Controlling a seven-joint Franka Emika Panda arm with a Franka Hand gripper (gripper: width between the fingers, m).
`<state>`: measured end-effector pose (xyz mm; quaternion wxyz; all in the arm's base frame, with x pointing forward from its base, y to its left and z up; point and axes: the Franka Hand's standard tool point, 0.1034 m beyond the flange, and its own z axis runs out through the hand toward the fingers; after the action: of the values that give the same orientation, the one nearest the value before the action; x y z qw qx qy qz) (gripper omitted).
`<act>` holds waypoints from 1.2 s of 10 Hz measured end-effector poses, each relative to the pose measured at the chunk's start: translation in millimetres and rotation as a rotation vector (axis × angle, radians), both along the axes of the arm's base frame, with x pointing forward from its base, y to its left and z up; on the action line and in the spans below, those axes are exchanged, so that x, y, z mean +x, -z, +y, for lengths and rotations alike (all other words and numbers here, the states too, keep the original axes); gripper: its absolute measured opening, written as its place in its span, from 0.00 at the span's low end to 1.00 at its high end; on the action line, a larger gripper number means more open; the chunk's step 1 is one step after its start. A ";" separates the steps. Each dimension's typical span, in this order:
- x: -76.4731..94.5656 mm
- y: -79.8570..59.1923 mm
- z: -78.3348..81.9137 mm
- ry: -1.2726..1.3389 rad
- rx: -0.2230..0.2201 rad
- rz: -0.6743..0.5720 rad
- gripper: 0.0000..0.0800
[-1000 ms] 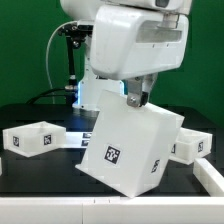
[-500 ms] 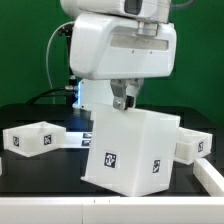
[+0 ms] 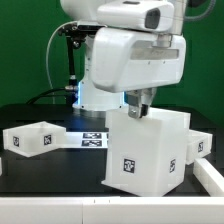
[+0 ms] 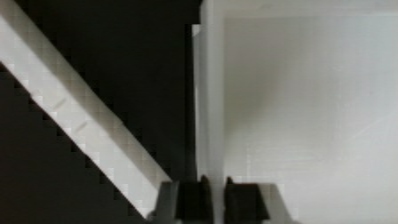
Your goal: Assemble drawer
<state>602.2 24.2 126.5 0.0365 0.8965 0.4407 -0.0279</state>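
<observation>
While the fingers pinch the casing, it half-hides one tray.

The big casing hides most of the small tray on the exterior view's right. Only the tray's end peeks out. The casing also covers one end of the marker board. The arm is cut off by the top edge. In the wrist view the casing is so near that it looks blurry. The jaws are cut off by the picture's edge. A slanted white strip is too blurry to name.
</observation>
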 end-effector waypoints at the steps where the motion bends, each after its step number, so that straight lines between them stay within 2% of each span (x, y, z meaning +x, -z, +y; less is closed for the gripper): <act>1: 0.2 -0.6 -5.7 0.009 -0.001 -0.001 0.04; 4: -0.5 0.7 -5.7 0.009 -0.002 0.002 0.04; 5: 3.3 2.7 -5.3 -0.058 0.001 0.007 0.04; 6: 14.6 5.5 -3.2 -0.139 0.003 0.008 0.04; 8: 27.9 6.9 21.4 -0.273 0.017 0.010 0.04; 12: 27.1 7.5 22.6 -0.281 0.020 0.009 0.04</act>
<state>629.2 46.8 119.0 0.0292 0.8261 0.5623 -0.0223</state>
